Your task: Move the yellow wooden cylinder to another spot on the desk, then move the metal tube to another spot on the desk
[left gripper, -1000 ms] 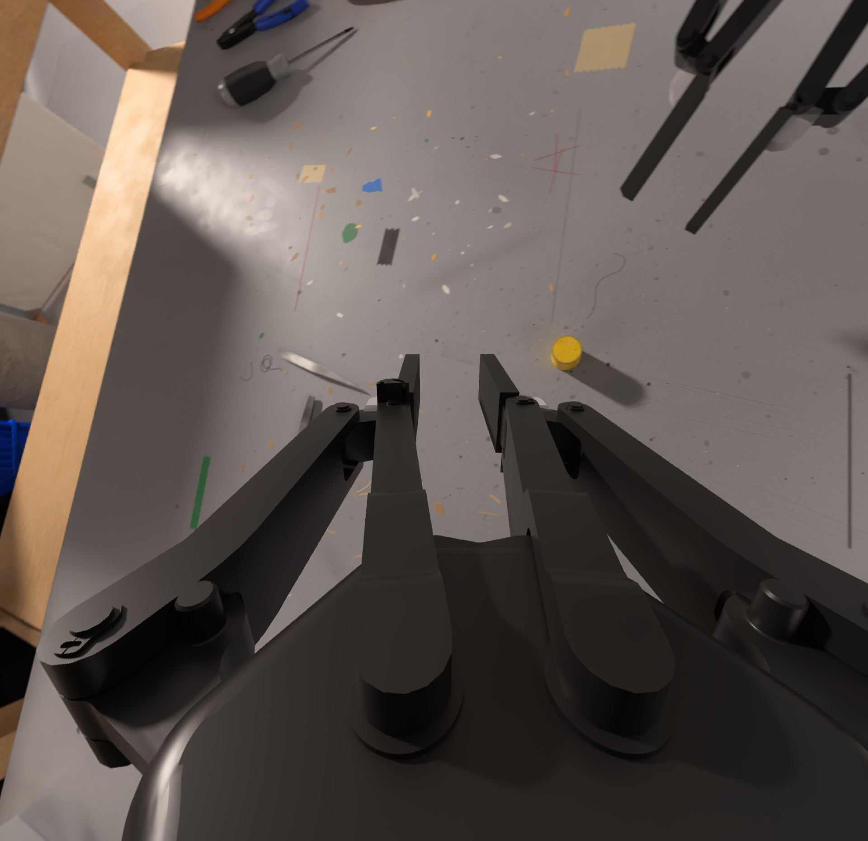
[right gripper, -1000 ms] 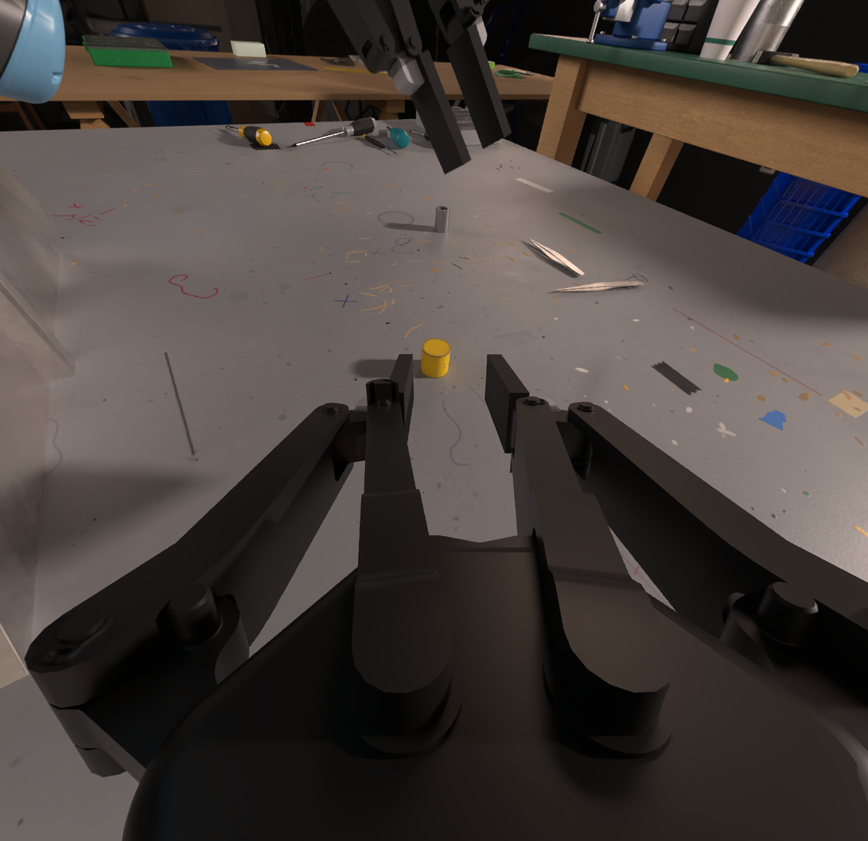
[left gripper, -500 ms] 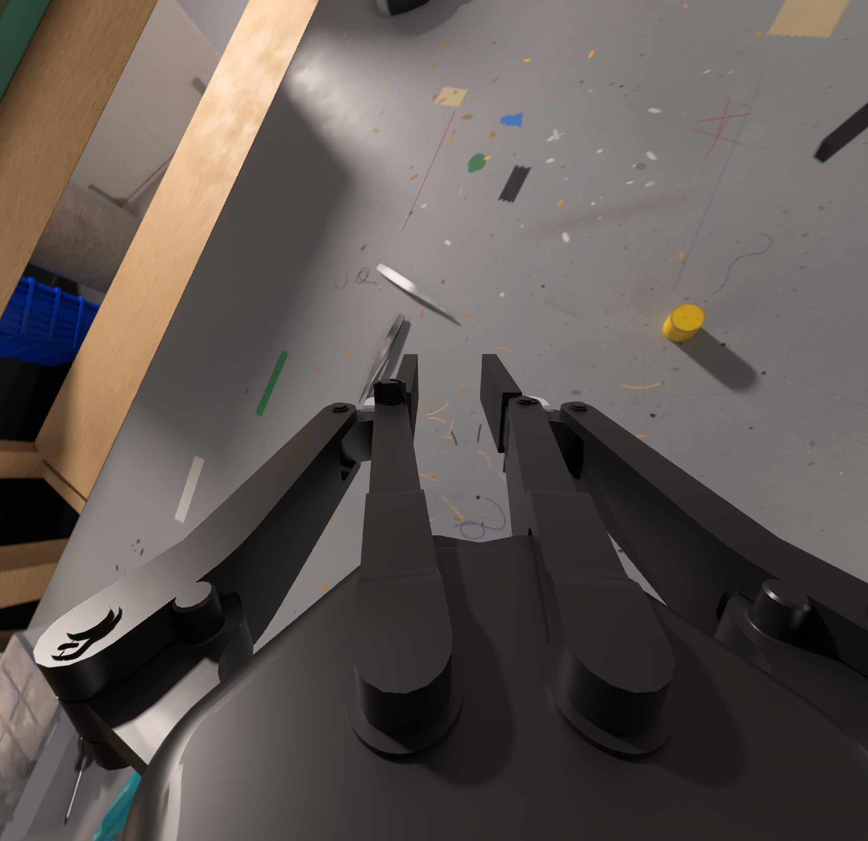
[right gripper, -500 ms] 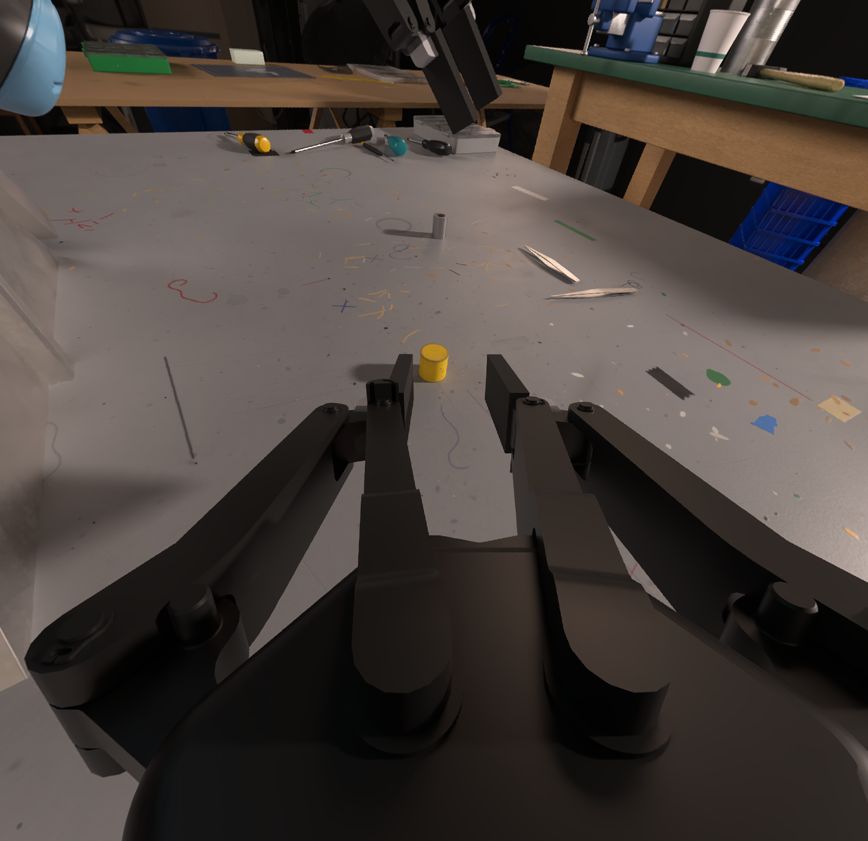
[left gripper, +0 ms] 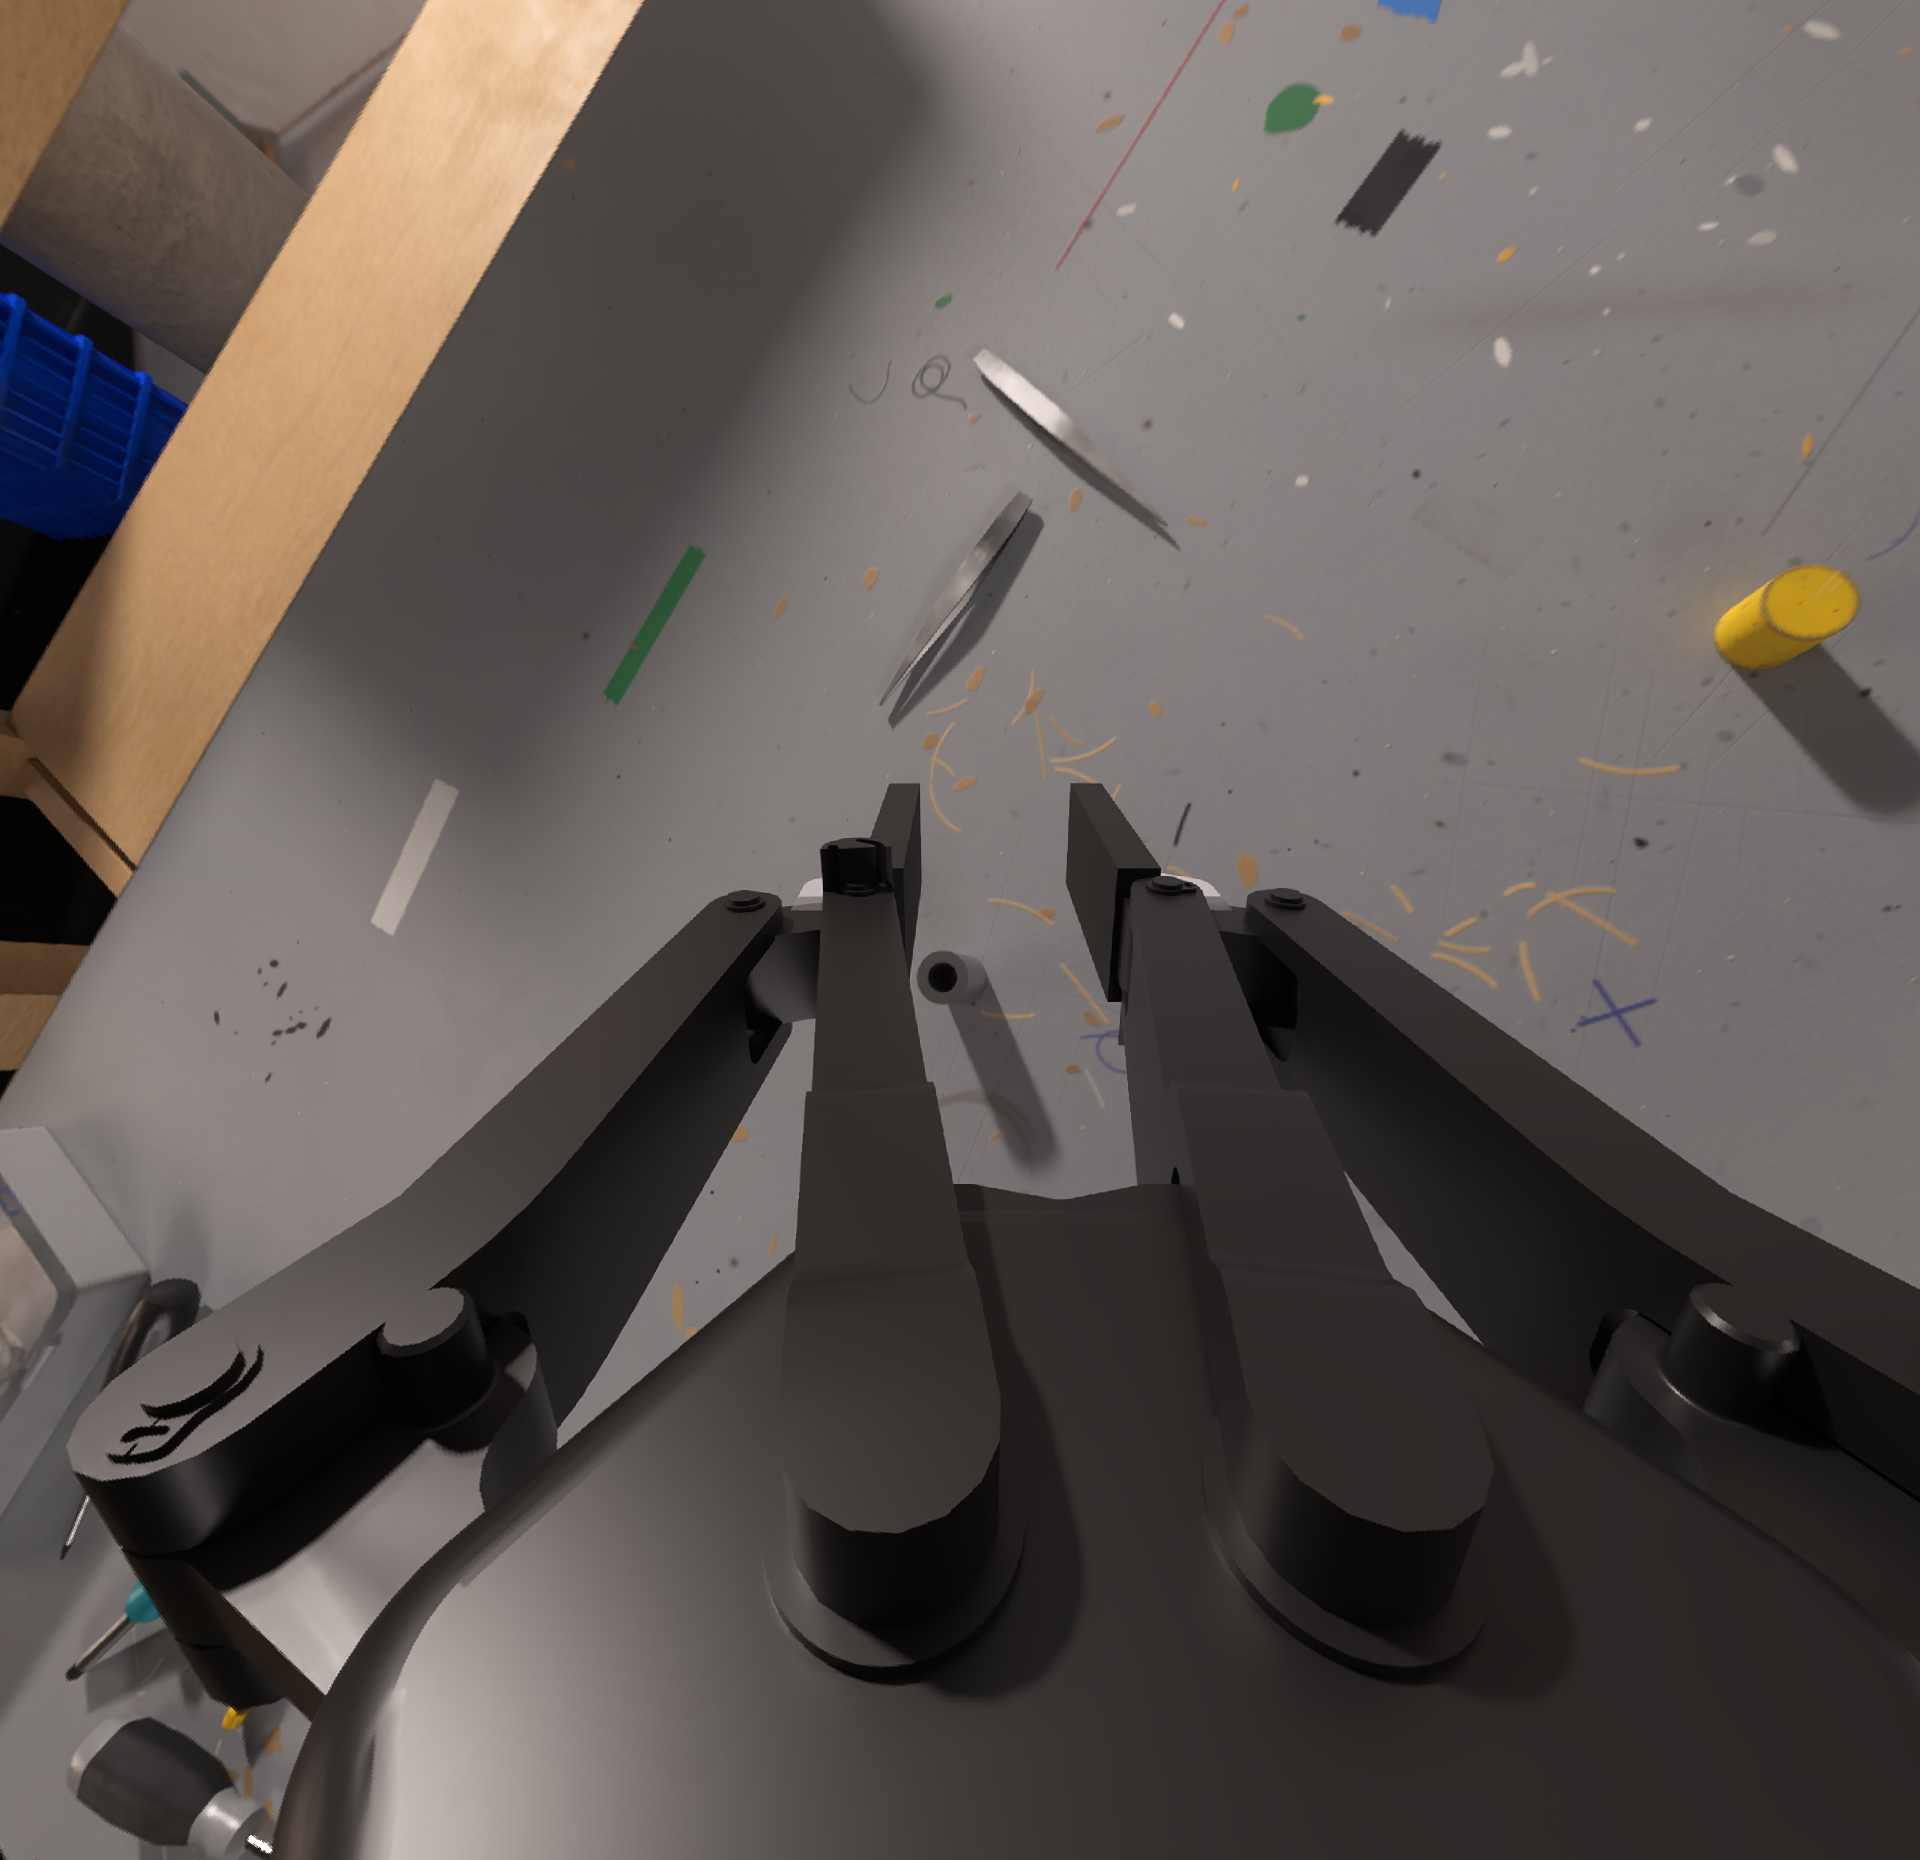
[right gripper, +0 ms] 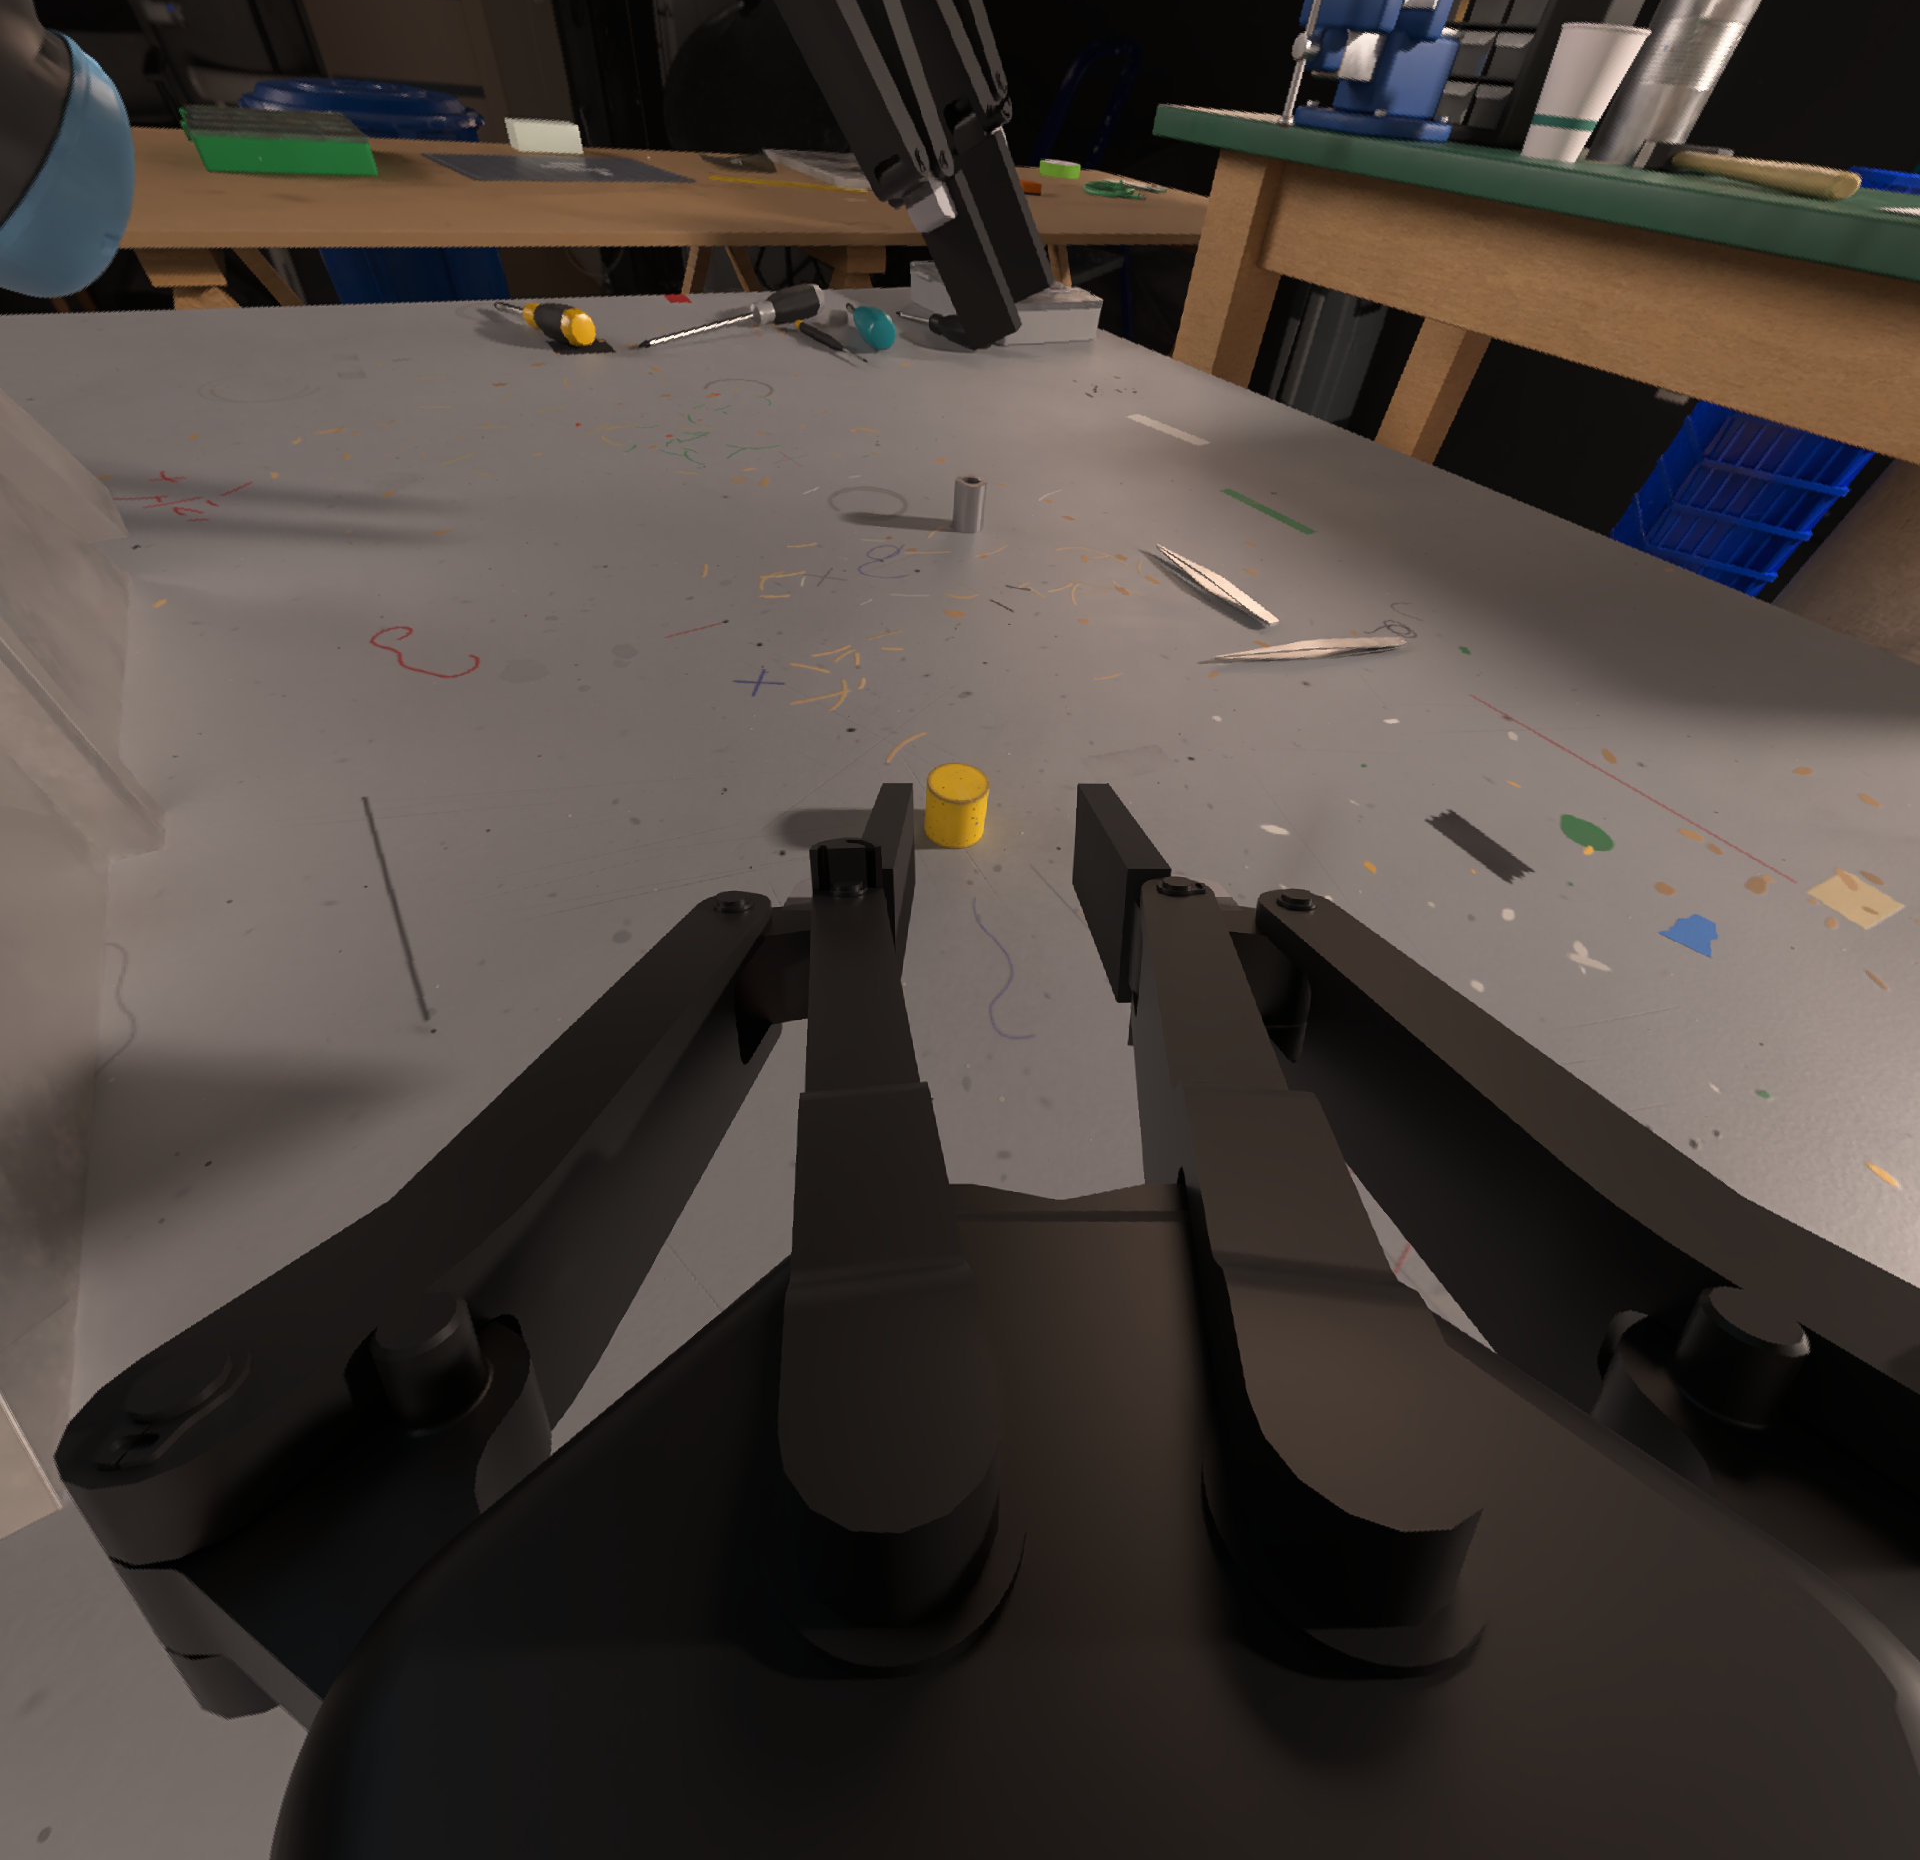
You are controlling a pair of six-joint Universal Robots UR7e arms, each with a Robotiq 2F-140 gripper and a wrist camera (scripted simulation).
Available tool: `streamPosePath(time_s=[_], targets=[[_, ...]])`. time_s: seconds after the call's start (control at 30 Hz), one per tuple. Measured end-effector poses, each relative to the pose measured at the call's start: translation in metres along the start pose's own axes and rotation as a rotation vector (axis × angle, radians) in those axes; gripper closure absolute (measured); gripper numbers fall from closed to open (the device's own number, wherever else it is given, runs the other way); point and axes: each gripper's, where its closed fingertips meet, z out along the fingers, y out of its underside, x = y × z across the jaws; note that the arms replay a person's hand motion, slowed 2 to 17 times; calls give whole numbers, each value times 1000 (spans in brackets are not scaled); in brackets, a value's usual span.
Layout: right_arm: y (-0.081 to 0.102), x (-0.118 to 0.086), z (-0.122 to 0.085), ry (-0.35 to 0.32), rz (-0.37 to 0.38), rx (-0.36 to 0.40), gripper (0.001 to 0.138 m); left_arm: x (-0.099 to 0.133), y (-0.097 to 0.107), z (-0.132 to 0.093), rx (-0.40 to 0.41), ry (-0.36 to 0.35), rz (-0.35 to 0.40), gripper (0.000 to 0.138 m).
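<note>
The yellow wooden cylinder stands upright on the grey desk, just beyond my right gripper, which is open and empty. It also shows at the right of the left wrist view. The small metal tube stands upright farther back on the desk. In the left wrist view the tube shows far below, between the two fingers of my left gripper, which is open, empty and high above the desk. The left gripper also shows in the right wrist view, hanging over the desk's far end.
Two metal tweezers lie right of the tube. Screwdrivers and a grey box lie at the far edge. A wooden bench and blue crate stand beyond the right edge. A clear panel stands at left.
My left gripper has swung back over the desk, so the tube has come into view between its fingers and the cylinder has slid to the right. My right gripper has barely moved.
</note>
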Motion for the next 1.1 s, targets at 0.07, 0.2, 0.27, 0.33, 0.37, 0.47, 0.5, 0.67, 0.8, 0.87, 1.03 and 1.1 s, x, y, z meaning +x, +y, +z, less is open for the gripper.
streamPosePath(time_s=[0.07, 0.2, 0.27, 0.33, 0.37, 0.47, 0.5, 0.67, 0.8, 0.87, 1.03, 1.1], targets=[[1, 0, 0, 0, 0, -3, 97, -4, 7, 5, -14, 6, -3, 100], [2, 0, 1, 0, -1, -8, 97, -10, 22, 16, -40, 20, 9, 99], [2, 0, 2, -1, -1, -11, 97, -12, 29, 21, -52, 27, 21, 99], [3, 0, 2, -2, -1, -14, 97, -14, 35, 26, -65, 34, 35, 99], [3, 0, 3, -2, -1, -15, 97, -15, 38, 28, -71, 37, 41, 99], [4, -1, 3, -4, 1, -18, 97, -19, 48, 35, -90, 40, 54, 98], [4, -1, 4, -5, 1, -19, 97, -20, 51, 37, -96, 42, 58, 98], [5, -1, 5, -7, 4, -22, 97, -22, 62, 47, -118, 67, 75, 97], [6, 0, 5, -7, 7, -25, 97, -23, 69, 54, -129, 90, 86, 97], [6, 0, 6, -7, 8, -26, 97, -24, 73, 57, -137, 96, 89, 96], [7, 0, 6, -8, 14, -27, 97, -24, 78, 62, -145, 124, 99, 94], [7, 1, 6, -9, 17, -28, 97, -23, 78, 64, -144, 141, 100, 94]])
